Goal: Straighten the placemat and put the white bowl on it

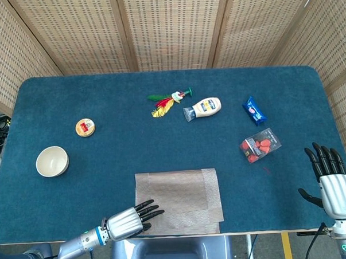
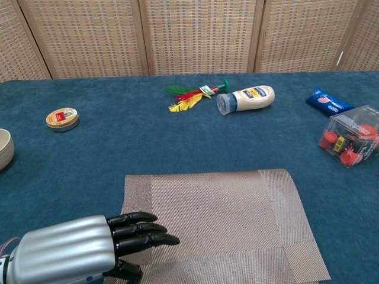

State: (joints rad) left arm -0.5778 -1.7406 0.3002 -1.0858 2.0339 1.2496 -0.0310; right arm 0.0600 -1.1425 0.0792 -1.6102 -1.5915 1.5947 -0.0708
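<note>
The woven grey-beige placemat [image 1: 182, 198] lies at the table's near edge, a little askew, and also fills the chest view's foreground as the placemat [image 2: 225, 219]. My left hand [image 1: 131, 220] reaches in over its near left corner. The fingers [image 2: 145, 231] lie flat on the mat with the thumb also on top of it. The white bowl [image 1: 52, 161] stands upright far to the left, and the chest view cuts the bowl [image 2: 5, 149] off at its left border. My right hand [image 1: 335, 182] hovers at the near right edge, fingers spread, holding nothing.
A round tin [image 1: 85, 127] sits behind the bowl. Across the far middle lie a feather toy [image 1: 167, 101] and a mayonnaise bottle [image 1: 203, 108]. At the right are a blue packet [image 1: 254, 110] and a clear box of red pieces [image 1: 260, 144].
</note>
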